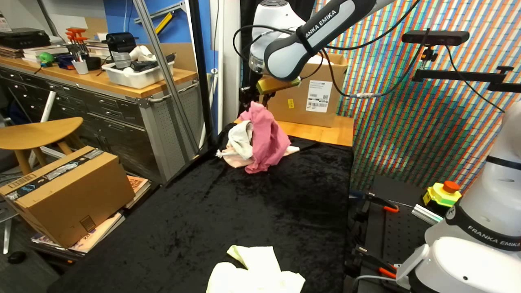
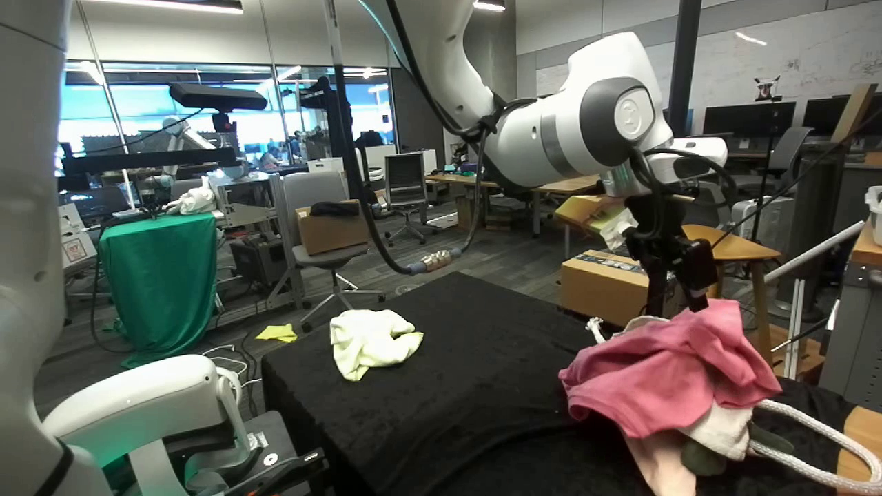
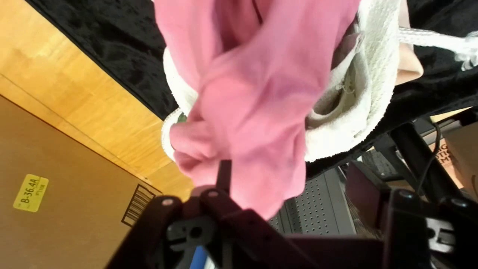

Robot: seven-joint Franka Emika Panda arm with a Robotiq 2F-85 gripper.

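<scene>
Looking at this, we'd worry about snags first. The gripper [image 2: 677, 308] has its fingers spread well apart with a grip on nothing that we can make out, but one fingertip is right at the pink cloth [image 2: 654, 386], maybe touching. If it caught a fold while lifting, the cloth could get dragged along. The pink cloth lies heaped over what looks like a soft cream basket [image 3: 381, 67] at one end of the black-covered table [image 1: 260, 215]; lots of it hangs outside the rim, so its own weight might slide it off. The white rope [image 3: 431, 38] sticking out could hook something too. Containers-wise: we can't tell what's in the basket, since the cloth mostly hides its mouth. Nor can we see into the cardboard box [image 1: 281, 114] near it. The white bin [image 1: 136, 79] on the workbench [image 1: 44, 74] holds odds and ends [image 1: 122, 60].
</scene>
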